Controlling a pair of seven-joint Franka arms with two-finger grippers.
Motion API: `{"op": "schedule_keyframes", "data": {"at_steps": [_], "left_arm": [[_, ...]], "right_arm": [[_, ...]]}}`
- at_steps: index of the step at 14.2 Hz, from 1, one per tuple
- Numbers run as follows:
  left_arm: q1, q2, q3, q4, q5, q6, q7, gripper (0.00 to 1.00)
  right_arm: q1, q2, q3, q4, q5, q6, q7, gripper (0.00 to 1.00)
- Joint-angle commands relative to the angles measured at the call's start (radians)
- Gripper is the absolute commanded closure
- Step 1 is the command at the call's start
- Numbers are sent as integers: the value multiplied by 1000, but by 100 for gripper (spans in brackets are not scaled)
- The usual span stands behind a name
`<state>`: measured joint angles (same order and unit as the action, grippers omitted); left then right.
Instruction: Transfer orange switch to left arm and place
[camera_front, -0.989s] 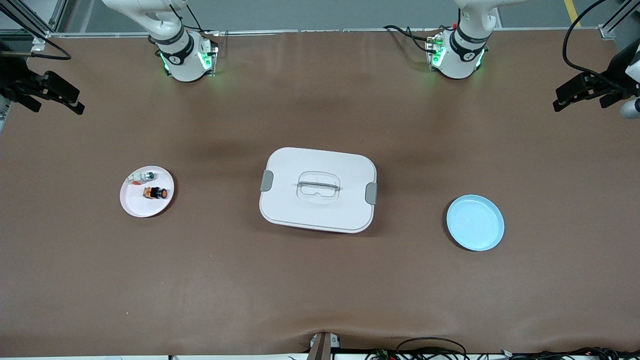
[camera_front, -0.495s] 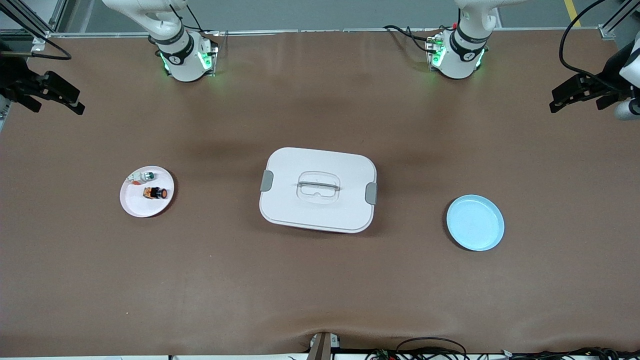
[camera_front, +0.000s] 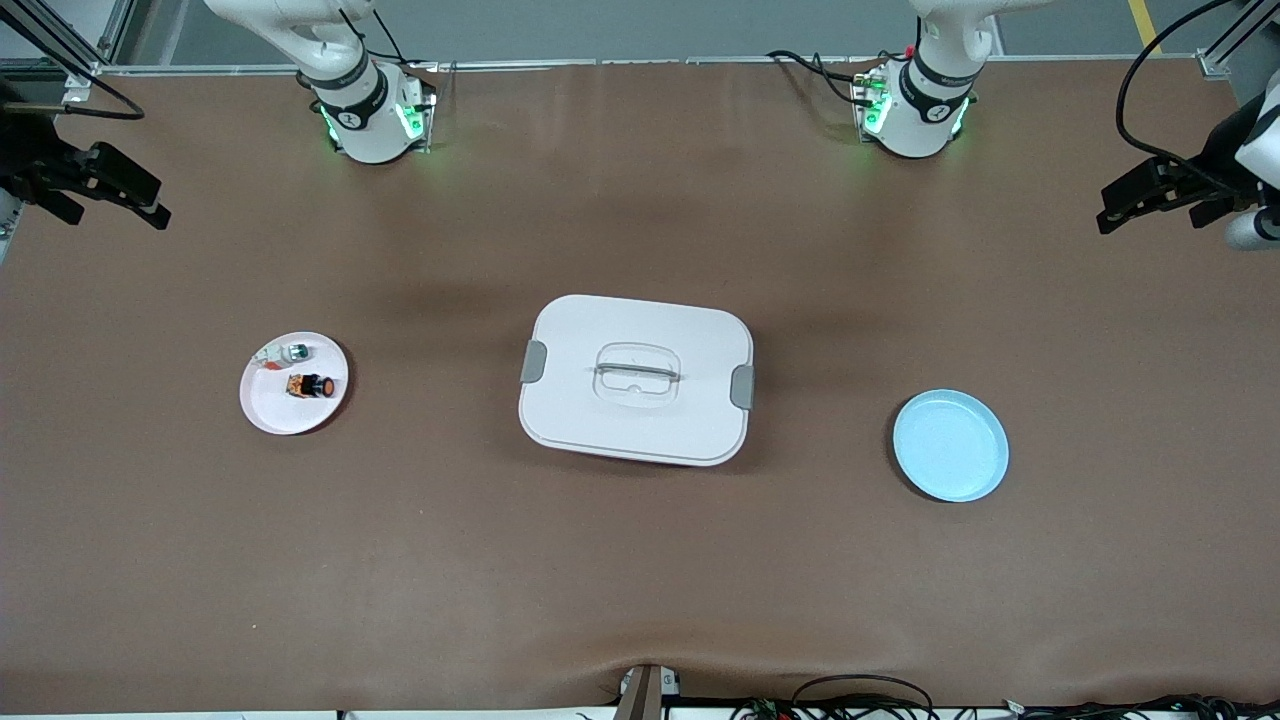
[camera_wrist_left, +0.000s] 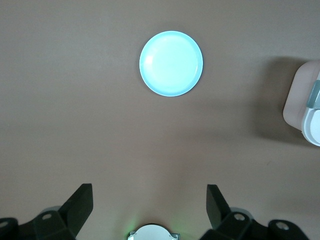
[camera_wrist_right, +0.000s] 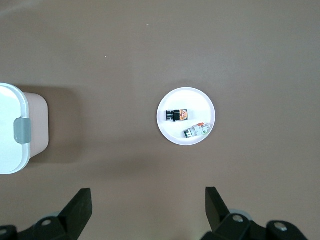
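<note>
The orange switch (camera_front: 310, 385) lies on its side on a small white plate (camera_front: 275, 410) toward the right arm's end of the table. It also shows in the right wrist view (camera_wrist_right: 177, 114), on the plate (camera_wrist_right: 192, 100). The white box (camera_front: 636, 380) stands shut at the table's middle. My right gripper (camera_front: 158, 205) is open and empty, high over the table's edge at its own end; its wrist view shows it (camera_wrist_right: 148, 202) well apart from the plate. My left gripper (camera_front: 1105, 210) is open and empty, high at the left arm's end (camera_wrist_left: 149, 200).
A small white-and-green part (camera_front: 290, 352) lies on the same white plate, beside the switch. An empty light blue plate (camera_front: 950, 445) sits toward the left arm's end and shows in the left wrist view (camera_wrist_left: 171, 63). A corner of the box (camera_wrist_left: 305, 110) shows there too.
My left gripper has shifted slightly inward over the table's end. The right gripper, the switch, the box and both plates have not visibly moved.
</note>
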<state>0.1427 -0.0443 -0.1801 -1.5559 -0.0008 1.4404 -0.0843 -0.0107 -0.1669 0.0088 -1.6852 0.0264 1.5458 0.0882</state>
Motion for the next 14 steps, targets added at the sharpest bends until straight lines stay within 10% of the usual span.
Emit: {"op": "schedule_keyframes", "data": {"at_steps": [1,14], "left_arm": [[-2,4,-7,11,19,6,-9,0],[2,41,-7,2,19,32,-9,0]], "right_arm": [[-12,-16,7,-7,7,3,4,0],[-14,-16,3,-4,4,7,5,0]]}}
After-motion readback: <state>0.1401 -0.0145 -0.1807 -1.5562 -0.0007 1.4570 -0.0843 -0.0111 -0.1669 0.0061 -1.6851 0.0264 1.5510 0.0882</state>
